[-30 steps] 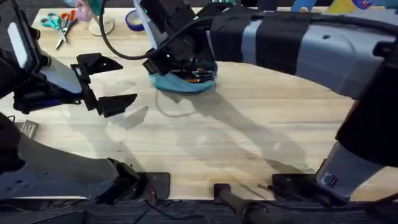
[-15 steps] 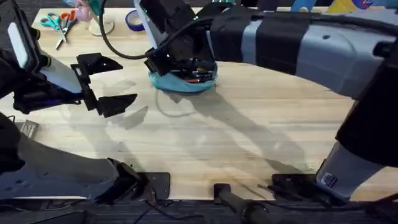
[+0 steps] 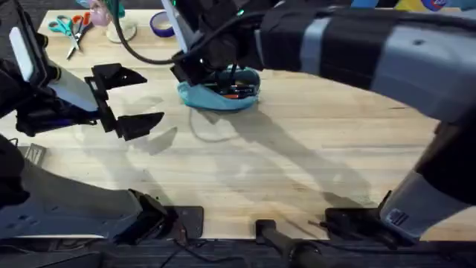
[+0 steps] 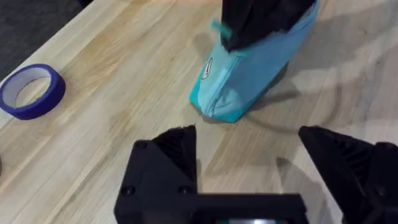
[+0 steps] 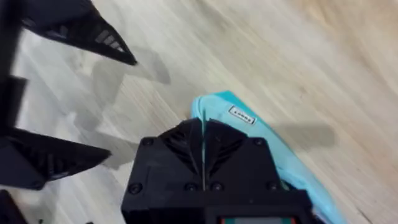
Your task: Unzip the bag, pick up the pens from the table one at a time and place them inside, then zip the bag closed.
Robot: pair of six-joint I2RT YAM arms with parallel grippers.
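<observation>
Wooden table (image 3: 297, 149) seen under both arms. Bag (image 3: 220, 92) gaped open, pens (image 3: 232, 89) visible inside. Right gripper (image 5: 203, 144) fingers pressed together at bag's end, pinched item not discernible. Left gripper (image 3: 128, 98) fingers spread wide, nothing held.

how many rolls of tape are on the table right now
1: a blue tape roll lies flat at the table's far edge, left of the bag. Others could be hidden behind the right arm.

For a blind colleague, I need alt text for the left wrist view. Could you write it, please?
A turquoise bag lies on a light wooden table, with a dark gripper over its far end. The left gripper is open and empty in front of the bag, and a blue tape roll lies off to one side.
</observation>
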